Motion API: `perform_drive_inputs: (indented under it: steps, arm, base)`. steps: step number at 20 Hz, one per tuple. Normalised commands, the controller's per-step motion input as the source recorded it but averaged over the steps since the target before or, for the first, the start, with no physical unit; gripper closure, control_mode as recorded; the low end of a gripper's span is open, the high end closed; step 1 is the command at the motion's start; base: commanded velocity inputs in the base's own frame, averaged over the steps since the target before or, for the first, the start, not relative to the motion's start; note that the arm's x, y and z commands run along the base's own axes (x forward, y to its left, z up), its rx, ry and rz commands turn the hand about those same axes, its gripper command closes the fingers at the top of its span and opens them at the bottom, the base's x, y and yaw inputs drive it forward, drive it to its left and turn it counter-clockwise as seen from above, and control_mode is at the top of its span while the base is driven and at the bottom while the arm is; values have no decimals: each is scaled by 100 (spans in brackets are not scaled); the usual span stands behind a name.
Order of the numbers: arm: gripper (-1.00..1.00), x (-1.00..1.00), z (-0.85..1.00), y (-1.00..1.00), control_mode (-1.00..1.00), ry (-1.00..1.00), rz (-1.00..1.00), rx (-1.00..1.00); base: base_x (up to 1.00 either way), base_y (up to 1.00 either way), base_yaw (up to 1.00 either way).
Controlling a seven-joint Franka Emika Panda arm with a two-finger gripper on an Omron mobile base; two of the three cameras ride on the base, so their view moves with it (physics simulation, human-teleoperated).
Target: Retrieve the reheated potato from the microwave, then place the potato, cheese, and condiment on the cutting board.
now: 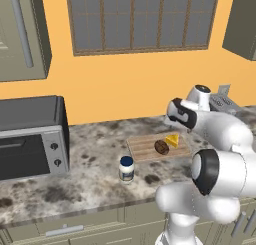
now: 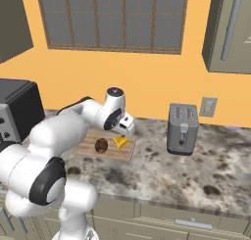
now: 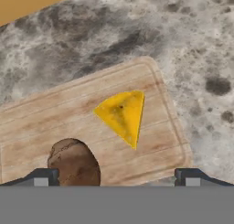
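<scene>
Nearest us, our tool (image 3: 117, 179) hangs with fingertips (image 3: 42, 176) spread wide, gripping nothing, above the cutting board (image 1: 145, 146). On the mottled surface (image 1: 90, 176), going left to right, we see the toaster oven (image 1: 31, 139), then the condiment (image 1: 126, 169) off the board, then the potato (image 1: 161, 147) and cheese (image 1: 172, 140) on it, then a toaster (image 2: 182, 128).

Glossy white rounded arm segments, dark black joint bands, grey-capped wrist, small dark fingertips (image 3: 43, 176)
</scene>
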Motion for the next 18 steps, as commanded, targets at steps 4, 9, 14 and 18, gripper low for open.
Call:
perform_drive_inputs:
  steps: [4, 9, 14, 18]
  arm:
    - [-100, -100, 71, 67, -100, 0, 0, 0]
    - [-100, -91, 50, 92, -100, 1, 6, 0]
    - [-100, -70, 13, 100, -100, 0, 17, 0]
    - [-100, -51, 10, 94, -100, 0, 20, -3]
  base:
    - [0, 0, 0]
    - [0, 0, 0]
    - [0, 0, 0]
    - [0, 0, 0]
